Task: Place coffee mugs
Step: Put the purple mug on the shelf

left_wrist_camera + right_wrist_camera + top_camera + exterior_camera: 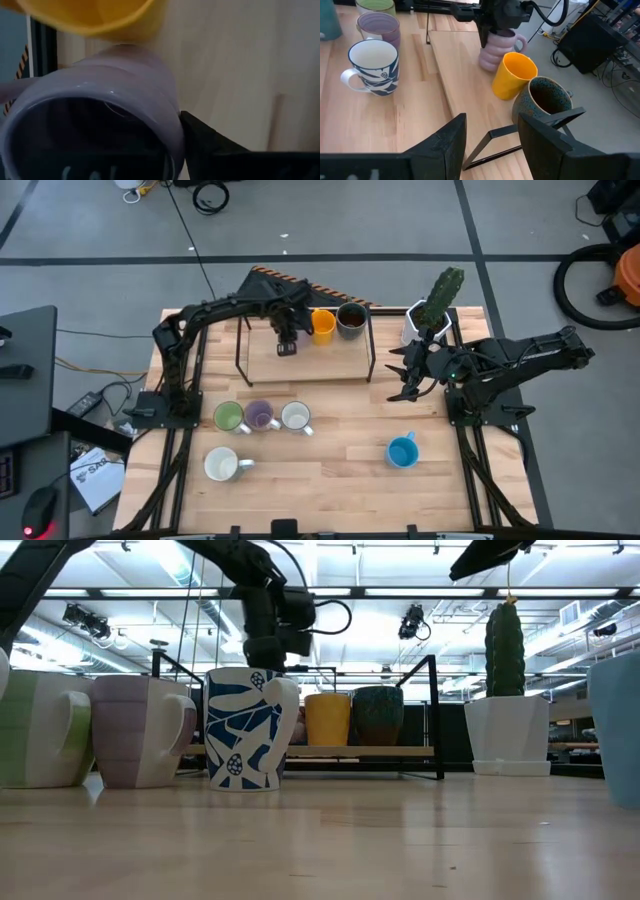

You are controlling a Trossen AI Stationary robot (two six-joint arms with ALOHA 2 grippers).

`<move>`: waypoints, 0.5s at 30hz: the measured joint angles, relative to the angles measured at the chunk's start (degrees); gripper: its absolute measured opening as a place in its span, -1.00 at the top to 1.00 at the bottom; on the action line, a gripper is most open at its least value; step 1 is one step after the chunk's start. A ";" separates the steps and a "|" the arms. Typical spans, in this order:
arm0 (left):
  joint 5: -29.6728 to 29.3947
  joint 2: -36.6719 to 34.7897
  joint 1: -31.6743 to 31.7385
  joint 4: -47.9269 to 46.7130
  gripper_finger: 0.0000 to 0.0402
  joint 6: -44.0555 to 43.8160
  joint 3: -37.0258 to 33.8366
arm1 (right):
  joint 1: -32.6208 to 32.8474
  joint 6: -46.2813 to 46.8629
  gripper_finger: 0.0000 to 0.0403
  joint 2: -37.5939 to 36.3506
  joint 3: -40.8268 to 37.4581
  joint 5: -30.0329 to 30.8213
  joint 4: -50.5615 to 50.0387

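Note:
My left gripper reaches over the black-framed rack and is shut on a ribbed purple mug, which stands beside the orange mug and the dark brown mug on the rack's wooden board. On the table stand a green mug, a second purple mug, a white mug with a blue pattern, a plain white mug and a blue mug. My right gripper hangs open to the right of the rack and touches nothing. My left gripper holds the ribbed purple mug at its rim, coming from above and pointing down. One finger lies against the outside of the wall; the other seems to be inside the hollow. The mug is upright, its base on the rack's board.
A white faceted cactus pot stands at the far right, close behind my right gripper. The rack's black legs frame the board. Bare wood lies between the blue mug and the white mugs, and along the near edge.

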 joint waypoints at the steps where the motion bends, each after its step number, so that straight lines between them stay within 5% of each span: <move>1: 0.29 0.00 -0.06 0.28 0.68 0.00 0.00 | 0.01 0.00 0.09 0.00 0.00 0.00 0.00; 15: 0.98 -0.04 -0.57 2.62 0.36 -0.73 0.09 | 0.02 0.00 0.09 0.00 0.00 0.00 -0.22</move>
